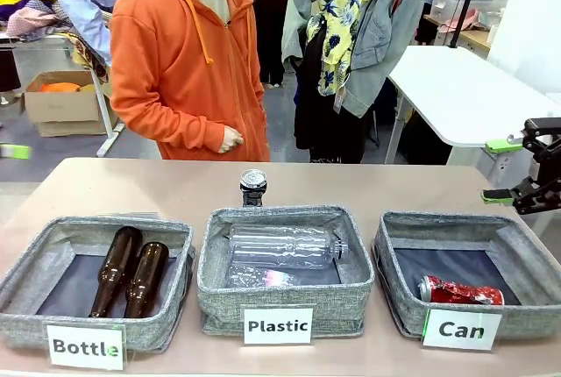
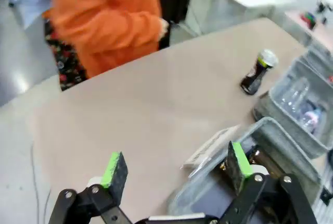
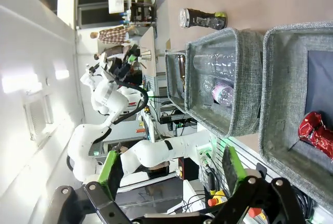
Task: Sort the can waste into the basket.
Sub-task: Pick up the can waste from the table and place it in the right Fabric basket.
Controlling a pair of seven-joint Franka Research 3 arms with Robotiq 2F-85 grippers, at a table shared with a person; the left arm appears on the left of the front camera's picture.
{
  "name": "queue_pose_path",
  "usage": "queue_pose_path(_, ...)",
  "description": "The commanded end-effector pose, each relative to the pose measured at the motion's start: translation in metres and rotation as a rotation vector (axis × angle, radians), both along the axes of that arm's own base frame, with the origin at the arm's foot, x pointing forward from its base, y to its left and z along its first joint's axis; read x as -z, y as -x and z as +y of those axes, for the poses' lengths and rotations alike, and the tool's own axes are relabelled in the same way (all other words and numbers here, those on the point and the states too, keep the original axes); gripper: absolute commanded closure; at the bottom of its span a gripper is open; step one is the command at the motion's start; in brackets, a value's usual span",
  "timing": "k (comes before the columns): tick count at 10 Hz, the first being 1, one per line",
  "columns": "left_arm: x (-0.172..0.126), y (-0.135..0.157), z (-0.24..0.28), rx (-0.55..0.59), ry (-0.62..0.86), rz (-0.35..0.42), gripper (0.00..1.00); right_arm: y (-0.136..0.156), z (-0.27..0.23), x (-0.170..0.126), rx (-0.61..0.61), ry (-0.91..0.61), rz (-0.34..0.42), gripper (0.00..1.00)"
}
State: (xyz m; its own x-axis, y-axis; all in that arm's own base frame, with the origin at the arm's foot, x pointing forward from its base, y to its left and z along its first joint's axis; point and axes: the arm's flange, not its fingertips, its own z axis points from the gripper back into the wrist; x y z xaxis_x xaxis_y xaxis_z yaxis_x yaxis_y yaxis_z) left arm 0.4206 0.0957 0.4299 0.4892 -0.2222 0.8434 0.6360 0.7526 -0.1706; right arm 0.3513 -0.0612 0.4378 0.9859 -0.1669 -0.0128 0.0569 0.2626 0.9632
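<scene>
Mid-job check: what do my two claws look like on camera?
The left claw is a black two-finger linkage with silver pivot bolts and bright green pads. The right claw looks the same: black links, silver bolts, green pads.

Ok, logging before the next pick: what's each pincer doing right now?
The left pincer is open, holding nothing.
The right pincer is open, holding nothing.
</scene>
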Motion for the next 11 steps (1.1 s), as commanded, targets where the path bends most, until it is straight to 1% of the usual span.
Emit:
queue_pose_path(1, 0.009, -0.063, -0.049, 0.161, -0.105, 0.007, 0.00, 0.001, -0.003, -0.001, -0.013, 0.003, -0.018, 0.00)
queue_pose_path(3, 0.022, -0.111, -0.121, 0.332, -0.120, -0.028, 0.00, 0.001, -0.003, -0.001, -0.013, 0.003, -0.018, 0.00)
queue_pose_path(4, 0.032, -0.128, -0.160, 0.410, -0.118, -0.030, 0.00, 0.001, -0.003, -0.001, -0.013, 0.003, -0.018, 0.00)
queue_pose_path(5, 0.048, -0.140, -0.202, 0.535, -0.107, -0.017, 0.00, 0.001, -0.003, -0.001, -0.013, 0.003, -0.018, 0.00)
queue_pose_path(6, 0.061, -0.144, -0.231, 0.601, -0.125, -0.012, 0.00, 0.001, -0.003, -0.001, -0.013, 0.003, -0.018, 0.00)
queue_pose_path(7, 0.066, -0.142, -0.249, 0.679, -0.085, -0.020, 0.00, 0.001, -0.003, -0.001, -0.013, 0.003, -0.018, 0.00)
queue_pose_path(8, 0.064, -0.143, -0.252, 0.590, -0.116, -0.044, 0.00, 0.001, -0.003, -0.001, -0.013, 0.003, -0.018, 0.00)
queue_pose_path(9, 0.055, -0.145, -0.239, 0.421, -0.186, 0.052, 0.00, 0.001, -0.003, -0.001, -0.013, 0.003, -0.018, 0.00)
queue_pose_path(10, 0.075, -0.140, -0.266, 0.628, -0.096, -0.006, 0.00, 0.001, -0.003, -0.001, -0.013, 0.003, -0.018, 0.00)
queue_pose_path(11, 0.075, -0.140, -0.266, 0.628, -0.096, -0.006, 0.00, 0.001, -0.003, -0.001, -0.013, 0.003, -0.018, 0.00)
